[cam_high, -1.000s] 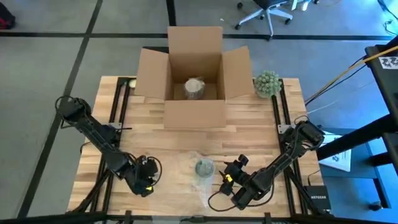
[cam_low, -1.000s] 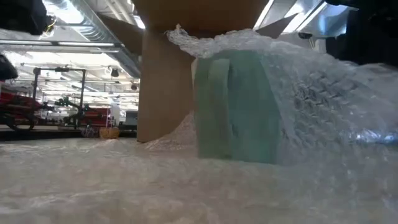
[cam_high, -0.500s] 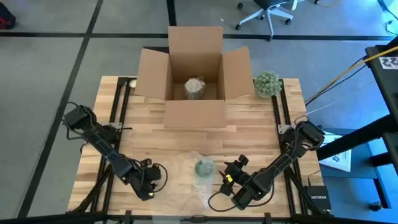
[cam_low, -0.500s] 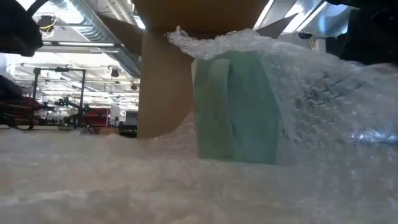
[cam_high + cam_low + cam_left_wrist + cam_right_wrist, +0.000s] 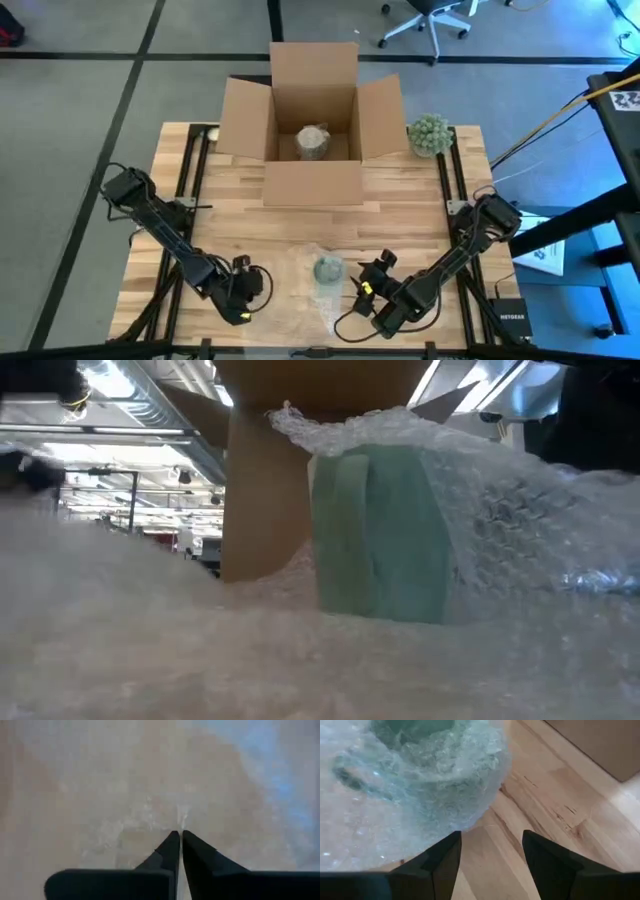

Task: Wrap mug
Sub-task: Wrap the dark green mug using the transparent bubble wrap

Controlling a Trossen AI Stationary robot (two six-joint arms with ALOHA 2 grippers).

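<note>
Shut and empty near bubble wrap (image 5: 150, 820) edge: left gripper (image 5: 179, 836), beside mug (image 5: 328, 268).

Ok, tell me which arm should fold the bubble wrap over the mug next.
Left, probably. The left gripper is shut but empty, just left of the bubble wrap, beside the mug. The right gripper is open over bare table, holding nothing.

A: Table (image 5: 410, 215), far edge, centre: box (image 5: 312, 115), a wrapped item (image 5: 313, 141) inside it. Plant ball (image 5: 430, 134) just beside the box, toward the far right corner.

B: Near edge?

A: Mug (image 5: 328, 269) at centre, standing on the bubble wrap sheet (image 5: 300, 300). Left gripper (image 5: 243, 295) just left of the sheet; right gripper (image 5: 368, 284) just right of the mug.
</note>
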